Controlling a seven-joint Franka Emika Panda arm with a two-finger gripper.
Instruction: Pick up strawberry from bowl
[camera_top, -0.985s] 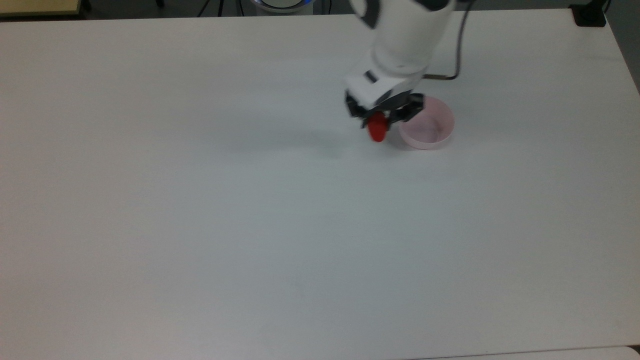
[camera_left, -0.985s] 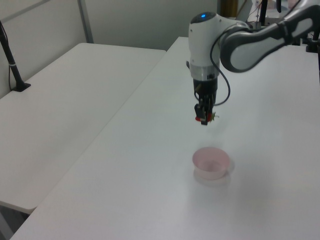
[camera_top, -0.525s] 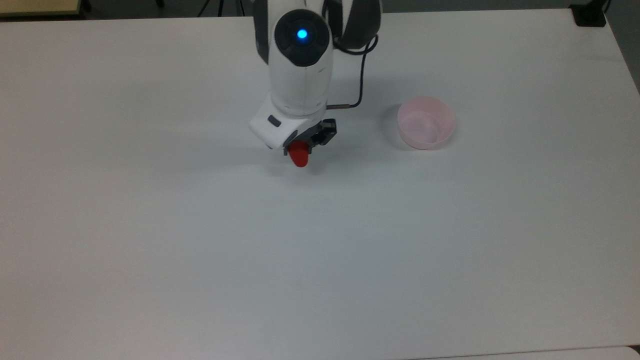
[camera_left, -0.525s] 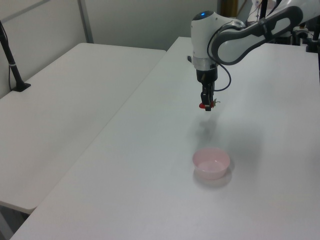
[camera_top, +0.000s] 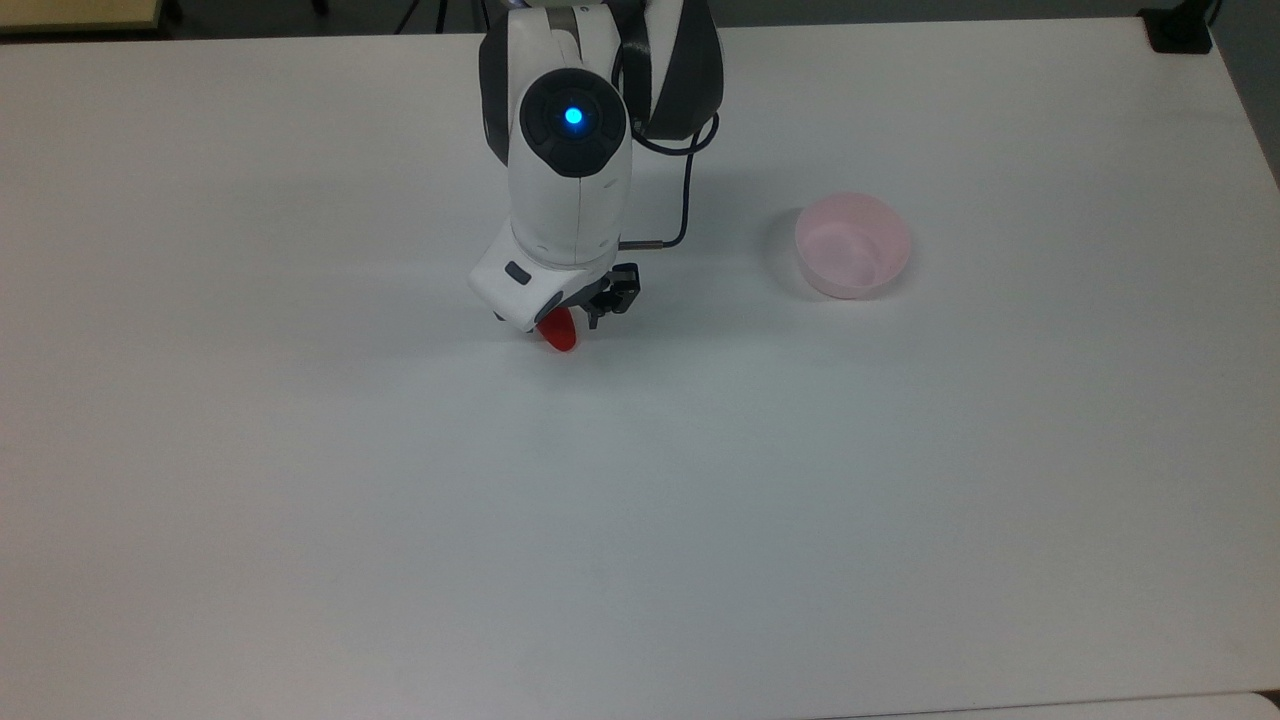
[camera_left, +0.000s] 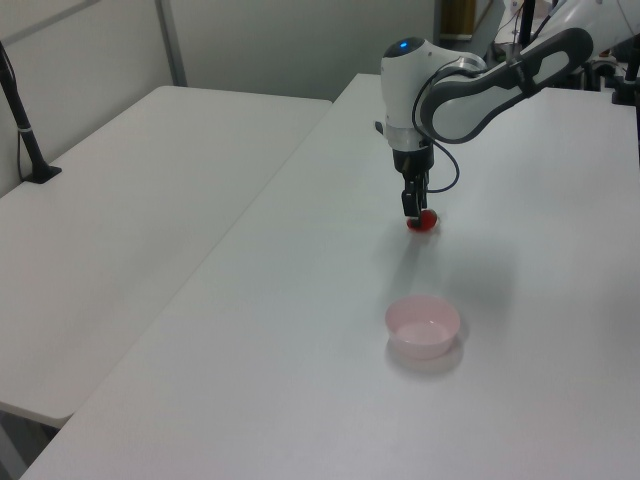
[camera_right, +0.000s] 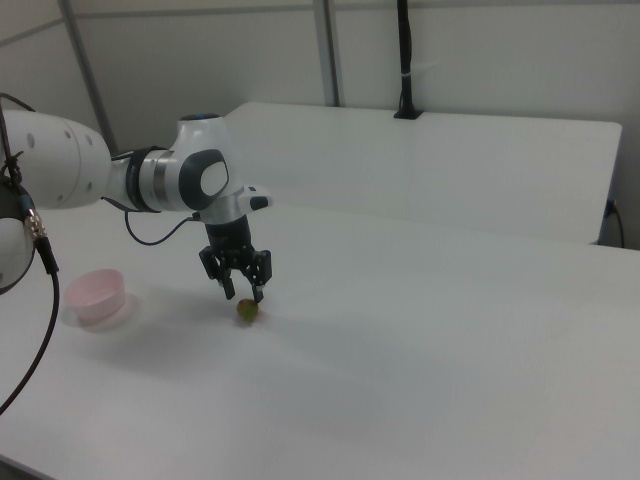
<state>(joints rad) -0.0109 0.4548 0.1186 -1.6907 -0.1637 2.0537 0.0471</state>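
In the top view the arm's white wrist covers the upper part of the strawberry (camera_top: 560, 336) under the tool (camera_top: 583, 318), and the top edge cuts the arm off behind the tool.

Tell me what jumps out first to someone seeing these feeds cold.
The red strawberry lies on the white table, right under the open gripper near the top view's middle. The empty pink bowl sits apart, toward the top view's right.
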